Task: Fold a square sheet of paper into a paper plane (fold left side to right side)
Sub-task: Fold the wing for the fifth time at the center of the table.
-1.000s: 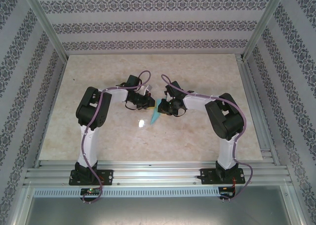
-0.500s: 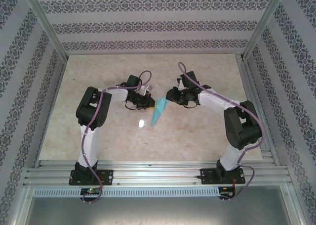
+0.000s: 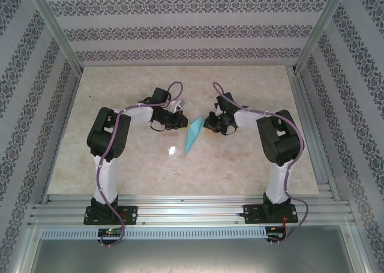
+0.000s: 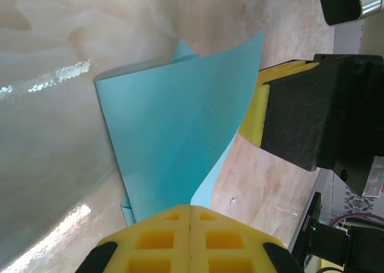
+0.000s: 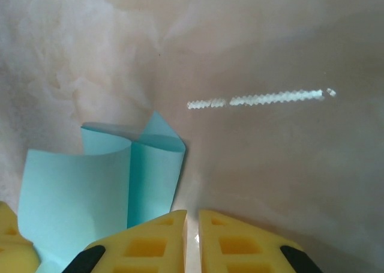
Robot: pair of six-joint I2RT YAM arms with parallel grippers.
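**Blue paper plane pinched at mid-table**

On the pale marbled table [image 3: 120,165], the light-blue paper plane [image 3: 192,137] sits at the centre, between the two arms. The left gripper [image 4: 190,216] is clenched on one edge of it. The right gripper [image 5: 192,225] has its pads almost together beside the paper; whether it grasps the paper I cannot tell.

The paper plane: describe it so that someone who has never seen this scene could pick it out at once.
On the marbled table, look between the left claw and the right claw. The paper plane is the thin, folded light-blue sheet tapering towards the arms' bases, the only blue thing there.
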